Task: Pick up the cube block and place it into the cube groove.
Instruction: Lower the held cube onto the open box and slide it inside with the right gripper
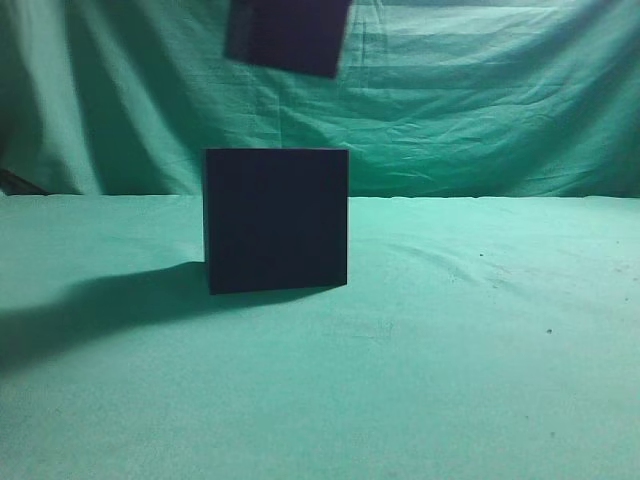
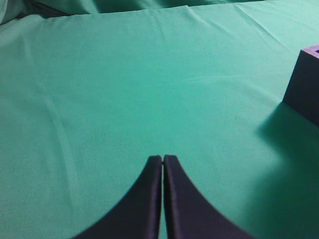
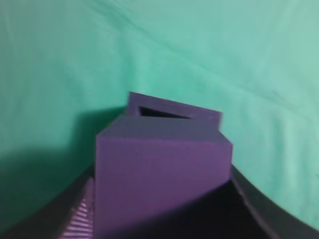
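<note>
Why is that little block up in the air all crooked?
The small block hangs tilted above the big box, not level with it. The right gripper is holding it, and the hole in the box shows just beyond. Nothing looks spilled or broken. The left gripper is shut and empty.

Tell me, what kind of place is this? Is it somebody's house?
Probably not a house; it looks like a robot test setup. A green cloth covers table and back wall alike, and on it stands one dark box. Robot fingers hold a purple cube above it.
</note>
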